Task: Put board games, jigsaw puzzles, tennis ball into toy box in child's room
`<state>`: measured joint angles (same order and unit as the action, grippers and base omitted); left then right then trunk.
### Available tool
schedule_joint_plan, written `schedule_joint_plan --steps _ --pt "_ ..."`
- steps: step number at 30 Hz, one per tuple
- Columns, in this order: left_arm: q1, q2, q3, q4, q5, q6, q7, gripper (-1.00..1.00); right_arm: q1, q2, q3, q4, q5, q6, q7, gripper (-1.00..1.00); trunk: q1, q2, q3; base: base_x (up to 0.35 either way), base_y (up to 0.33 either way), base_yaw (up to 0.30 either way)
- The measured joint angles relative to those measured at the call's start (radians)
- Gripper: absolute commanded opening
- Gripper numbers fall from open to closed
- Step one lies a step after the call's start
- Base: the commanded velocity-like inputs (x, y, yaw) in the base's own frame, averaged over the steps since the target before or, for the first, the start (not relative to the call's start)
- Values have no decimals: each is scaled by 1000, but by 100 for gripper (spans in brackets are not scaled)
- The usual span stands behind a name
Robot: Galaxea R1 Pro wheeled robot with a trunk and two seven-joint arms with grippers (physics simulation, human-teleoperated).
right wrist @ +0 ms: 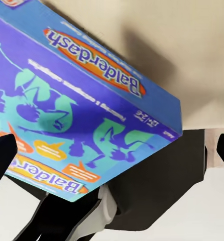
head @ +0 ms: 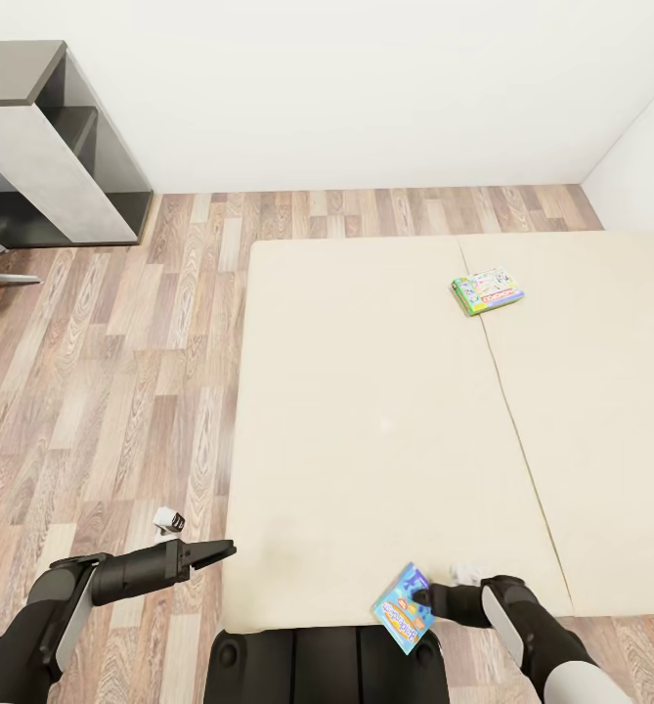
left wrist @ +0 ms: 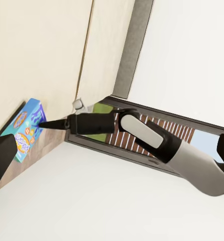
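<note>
The bed [head: 385,411] spreads wide below me, its plain beige mattress split by a seam running from the far edge to the near edge, with wood-plank floor [head: 121,372] along its left side and a white wall beyond. A dark grey shelf unit [head: 53,156] with a pale panel stands in the far left corner of the room. My right arm reaches across my front at the near edge of the bed, and my right gripper [head: 426,594] is open at the light blue board game [head: 403,608], which rests on the bed at that edge, partly overhanging my trunk; close up, its cover [right wrist: 87,110] reads "Balderdash". My left gripper [head: 214,553] hangs over the floor just beside the near left corner of the mattress; its dark fingers are apart. The green-edged board game [head: 487,291] lies flat near the far edge of the bed, just beside the seam.
</note>
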<state>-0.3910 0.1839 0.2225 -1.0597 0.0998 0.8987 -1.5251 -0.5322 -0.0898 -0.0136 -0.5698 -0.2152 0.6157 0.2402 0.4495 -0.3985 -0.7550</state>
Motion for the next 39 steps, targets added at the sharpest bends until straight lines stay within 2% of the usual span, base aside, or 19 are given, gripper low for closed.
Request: schedule_joint_plan --steps 5,12,33,39 --pt "0 0 0 0 0 0 0 100 0 21 2 0 9 -5 -1 100 0 0 0 0 0 0" --pt "0 0 0 0 0 0 0 100 -1 34 4 0 12 -6 -1 100 0 0 0 0 0 0" --pt "0 0 0 0 0 0 0 100 -8 32 4 11 11 -4 -1 100 0 0 0 0 0 0" --pt "0 0 0 0 0 -1 1 100 -35 30 4 71 12 -5 -1 100 0 0 0 0 0 0"
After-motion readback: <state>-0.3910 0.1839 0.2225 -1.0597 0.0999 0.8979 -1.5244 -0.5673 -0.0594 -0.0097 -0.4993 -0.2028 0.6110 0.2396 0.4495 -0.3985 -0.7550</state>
